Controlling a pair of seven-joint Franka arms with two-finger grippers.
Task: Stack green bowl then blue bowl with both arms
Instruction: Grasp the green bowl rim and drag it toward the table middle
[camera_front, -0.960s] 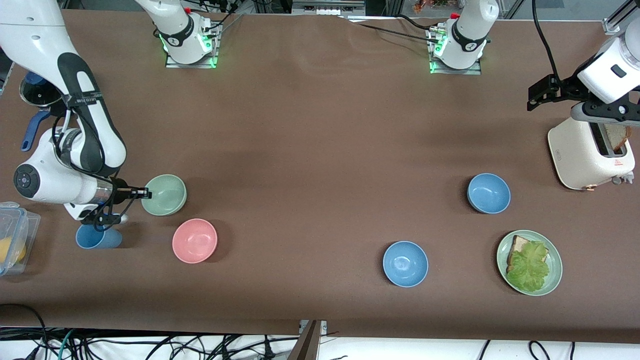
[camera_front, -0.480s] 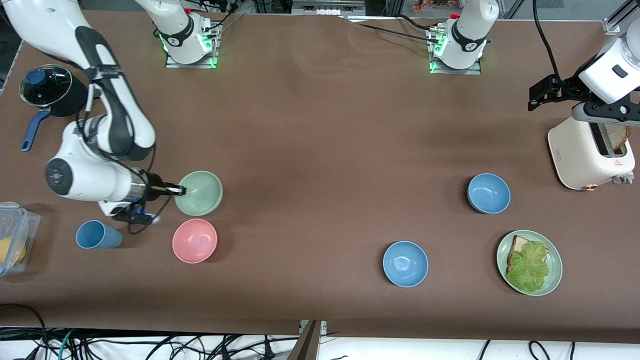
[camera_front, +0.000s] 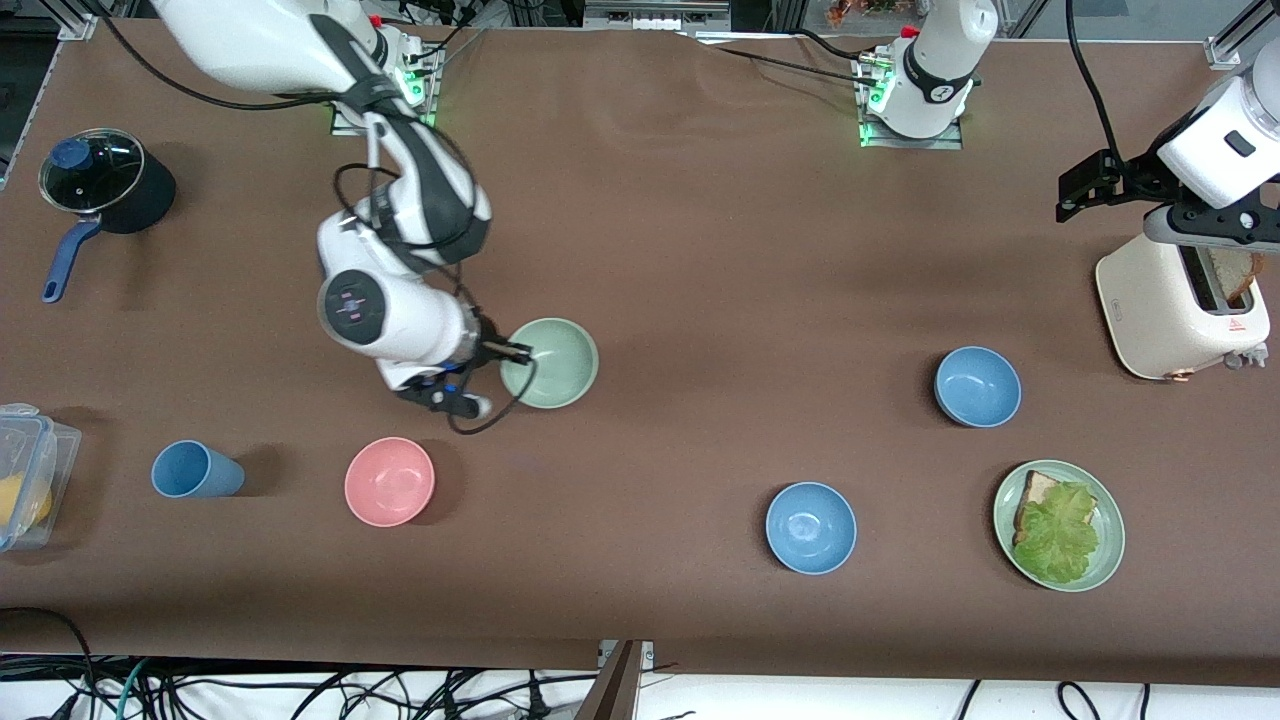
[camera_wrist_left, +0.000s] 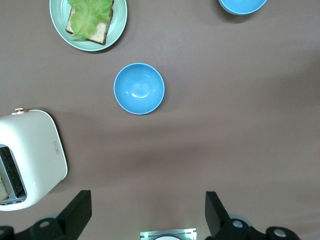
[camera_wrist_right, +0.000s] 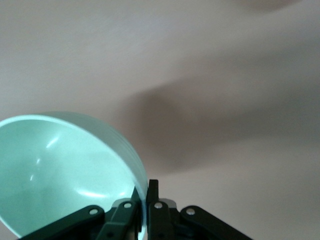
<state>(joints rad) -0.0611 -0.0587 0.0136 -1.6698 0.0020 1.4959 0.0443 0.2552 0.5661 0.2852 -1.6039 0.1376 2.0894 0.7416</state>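
Observation:
The pale green bowl (camera_front: 550, 363) hangs above the brown cloth near the middle of the table, with my right gripper (camera_front: 518, 351) shut on its rim; in the right wrist view the green bowl (camera_wrist_right: 60, 165) fills one side and the right gripper (camera_wrist_right: 146, 192) pinches its edge. Two blue bowls rest toward the left arm's end: one blue bowl (camera_front: 977, 386) (camera_wrist_left: 139, 88) and a second blue bowl (camera_front: 810, 527) (camera_wrist_left: 242, 5) nearer the front camera. My left gripper (camera_front: 1085, 190) (camera_wrist_left: 148, 212) stands open and empty, high over the toaster area.
A pink bowl (camera_front: 389, 481) and a blue cup (camera_front: 195, 470) sit toward the right arm's end, with a lidded pot (camera_front: 100, 183) and a plastic box (camera_front: 25, 480). A toaster (camera_front: 1180, 300) and a green plate with bread and lettuce (camera_front: 1105, 500) are by the left arm.
My right arm has carried the green bowl away from the pink bowl and blue cup toward the table's middle. The left arm has not moved.

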